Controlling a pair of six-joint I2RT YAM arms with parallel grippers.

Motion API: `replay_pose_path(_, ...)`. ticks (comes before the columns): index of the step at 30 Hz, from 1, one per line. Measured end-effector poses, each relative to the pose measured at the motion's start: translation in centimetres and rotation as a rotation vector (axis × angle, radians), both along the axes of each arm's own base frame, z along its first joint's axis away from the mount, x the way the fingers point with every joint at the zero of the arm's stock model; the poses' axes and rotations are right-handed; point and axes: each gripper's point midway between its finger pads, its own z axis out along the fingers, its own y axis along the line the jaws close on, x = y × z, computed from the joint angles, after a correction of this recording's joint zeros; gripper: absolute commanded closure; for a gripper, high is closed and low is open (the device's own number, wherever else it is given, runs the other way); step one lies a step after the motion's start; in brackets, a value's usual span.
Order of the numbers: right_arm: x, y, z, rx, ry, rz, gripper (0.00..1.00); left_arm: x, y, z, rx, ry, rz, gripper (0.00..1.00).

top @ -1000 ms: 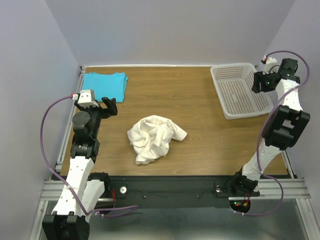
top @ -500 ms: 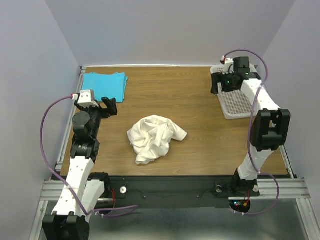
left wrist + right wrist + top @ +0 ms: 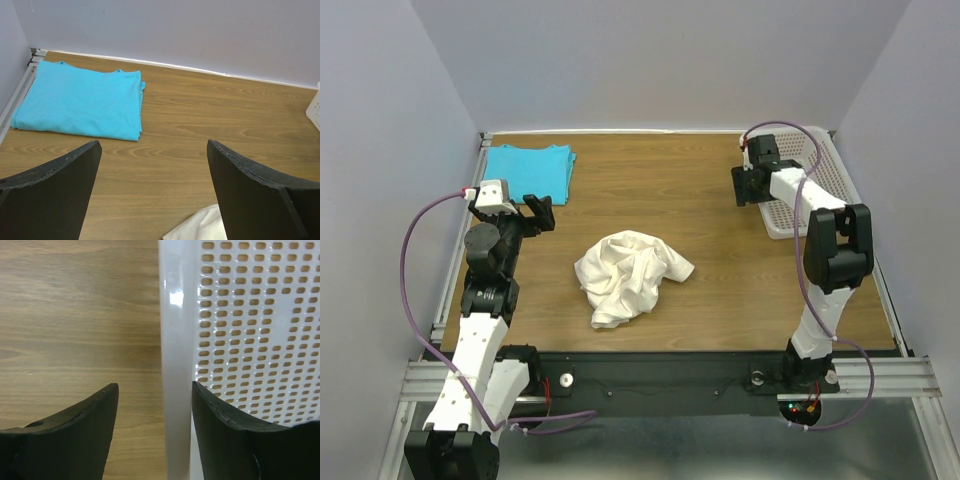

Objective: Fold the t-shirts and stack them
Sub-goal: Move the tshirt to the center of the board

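Top external: L arm bent forward, left gripper (image 3: 536,212) spread wide, empty; turquoise t-shirt (image 3: 80,107) folded flat ahead-left of it, cream t-shirt (image 3: 632,272) crumpled behind-right. R arm reaches far, right gripper (image 3: 154,385) pointing down, jaws apart astride basket (image 3: 175,340) rim, unclamped.

Wood-grain table (image 3: 720,290) w/ pale lilac walls (image 3: 660,60) on 3 sides, even light.

Crumpled cream t-shirt (image 3: 632,276) at centre; folded turquoise t-shirt (image 3: 530,170) in far-left corner.
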Motion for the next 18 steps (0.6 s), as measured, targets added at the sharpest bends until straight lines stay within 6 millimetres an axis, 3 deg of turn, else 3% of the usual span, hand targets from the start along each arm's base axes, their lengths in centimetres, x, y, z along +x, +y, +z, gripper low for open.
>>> replay_pose_path(2, 0.1, -0.7, -0.2, -0.041, -0.005, -0.021, 0.55, 0.0, 0.0, 0.0, 0.0, 0.0, 0.0, 0.01)
replay_pose_path(6, 0.7, -1.8, -0.3, -0.11, -0.025, -0.052, 0.82, 0.0, 0.0, 0.0, 0.0, 0.0, 0.0, 0.01)
replay_pose_path(14, 2.4, -3.3, -0.2, -0.204, -0.048, -0.092, 0.9, 0.0, 0.0, 0.0, 0.0, 0.0, -0.001, 0.01)
replay_pose_path(18, 4.6, -3.6, 0.0, -0.232, -0.07, -0.099, 0.92, 0.0, -0.1, 0.0, 0.0, 0.0, -0.003, 0.01)
